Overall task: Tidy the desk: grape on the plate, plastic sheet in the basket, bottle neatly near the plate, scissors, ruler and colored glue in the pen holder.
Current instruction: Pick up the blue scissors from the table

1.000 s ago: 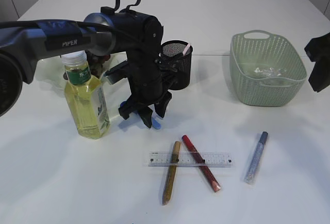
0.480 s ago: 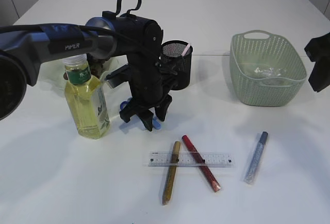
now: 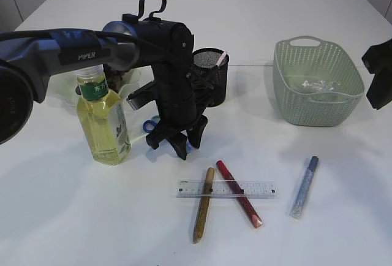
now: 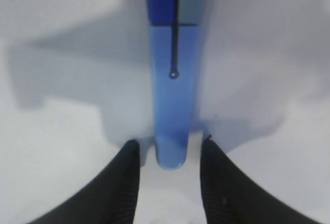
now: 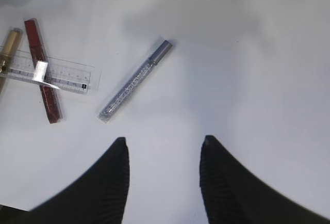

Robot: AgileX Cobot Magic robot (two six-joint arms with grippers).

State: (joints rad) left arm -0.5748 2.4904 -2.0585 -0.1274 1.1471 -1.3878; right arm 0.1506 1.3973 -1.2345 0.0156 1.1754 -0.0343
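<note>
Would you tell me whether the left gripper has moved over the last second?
Yes. The left gripper has edged right and down, toward the ruler, away from the bottle.

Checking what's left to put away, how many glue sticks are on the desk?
3: gold glue stick and red glue stick crossing the ruler, silver-blue glue stick alone to their right.

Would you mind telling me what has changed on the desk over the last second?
The left end effector has come down toward the blue scissors, its fingers now straddling the blade tip and slightly narrower, not yet gripping. The scissors' handle loop shows more beside the arm. The bottle, ruler, glue sticks, basket and right end effector stayed put.
</note>
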